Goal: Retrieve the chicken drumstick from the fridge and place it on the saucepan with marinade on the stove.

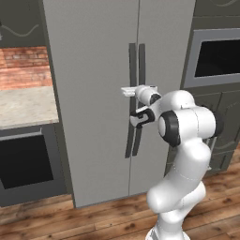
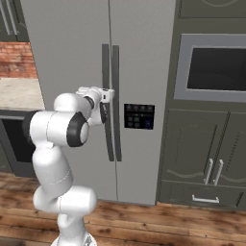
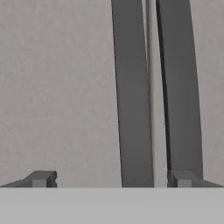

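Note:
The fridge (image 1: 93, 93) (image 2: 67, 57) stands straight ahead with both light grey doors closed. Its two dark vertical handles (image 1: 136, 98) (image 2: 110, 101) run side by side at the middle seam. My gripper (image 1: 126, 91) (image 2: 109, 95) (image 3: 111, 179) is held level at mid-handle height, pointing at the doors and close to them. It is open, with nothing between its fingers. In the hand view the left handle (image 3: 133, 96) rises between the two fingertips (image 3: 41, 178), while the right handle (image 3: 179, 87) stands over the right tip. The chicken drumstick is hidden behind the doors. The saucepan and the stove are out of view.
A dark built-in wall oven (image 1: 218, 56) (image 2: 216, 67) sits right of the fridge, above grey cabinets (image 2: 211, 158). A dark control panel (image 2: 139, 116) is on the right door. To the left are a beige counter (image 1: 26, 105) and a dark-fronted appliance (image 1: 23, 164). The floor is wood.

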